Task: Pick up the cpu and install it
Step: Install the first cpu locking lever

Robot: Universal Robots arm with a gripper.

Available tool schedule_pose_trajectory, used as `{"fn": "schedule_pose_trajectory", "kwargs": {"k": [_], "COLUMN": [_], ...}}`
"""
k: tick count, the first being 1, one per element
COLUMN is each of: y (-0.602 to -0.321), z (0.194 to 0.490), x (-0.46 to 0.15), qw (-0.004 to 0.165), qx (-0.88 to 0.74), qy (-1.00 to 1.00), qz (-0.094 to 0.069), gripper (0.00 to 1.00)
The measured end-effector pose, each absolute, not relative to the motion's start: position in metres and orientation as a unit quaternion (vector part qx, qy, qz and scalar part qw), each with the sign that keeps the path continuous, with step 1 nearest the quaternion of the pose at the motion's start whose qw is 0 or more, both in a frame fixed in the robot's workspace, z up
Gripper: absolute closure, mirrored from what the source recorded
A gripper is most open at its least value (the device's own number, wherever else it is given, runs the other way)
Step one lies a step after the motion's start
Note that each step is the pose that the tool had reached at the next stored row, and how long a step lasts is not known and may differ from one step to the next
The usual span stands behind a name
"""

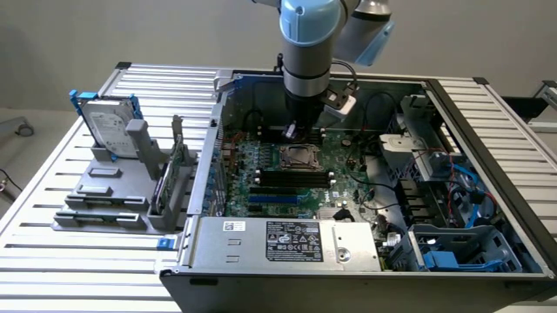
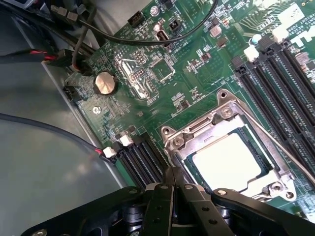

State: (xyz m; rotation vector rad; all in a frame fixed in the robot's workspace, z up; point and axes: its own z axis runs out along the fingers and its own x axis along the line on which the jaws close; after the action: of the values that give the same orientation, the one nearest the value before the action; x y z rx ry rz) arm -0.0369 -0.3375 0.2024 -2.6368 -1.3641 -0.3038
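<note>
Presently my gripper (image 2: 173,178) hangs with jaws pressed together, holding nothing, just above the green motherboard (image 2: 147,73) inside the open computer case (image 1: 487,124). Beside my fingertips the cpu (image 2: 227,161) lies seated in its metal-framed socket (image 2: 224,115), pale top exposed. Black memory slots (image 2: 280,83) run beyond the socket. Outside the case, a slatted aluminium table (image 1: 70,261) carries a grey fixture (image 1: 113,189) with a hard drive (image 1: 109,124).

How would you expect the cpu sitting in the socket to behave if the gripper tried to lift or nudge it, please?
The cpu looks like a thin, flat square plate, so it is probably stiff and light. Its pale metal top appears smooth, so likely slippery. It lies low inside the metal-framed socket, so a sideways nudge would probably meet the frame rather than slide it.
</note>
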Motion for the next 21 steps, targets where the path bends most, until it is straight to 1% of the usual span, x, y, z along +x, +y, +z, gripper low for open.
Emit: {"fn": "schedule_pose_trajectory", "kwargs": {"k": [11, 21], "y": [-0.356, -0.378], "z": [0.209, 0.230], "x": [-0.058, -0.066], "qw": [0.080, 0.080], "qx": [-0.881, -0.881], "qy": [-0.456, -0.455], "qz": [-0.101, -0.101], "gripper": [0.89, 0.89]}}
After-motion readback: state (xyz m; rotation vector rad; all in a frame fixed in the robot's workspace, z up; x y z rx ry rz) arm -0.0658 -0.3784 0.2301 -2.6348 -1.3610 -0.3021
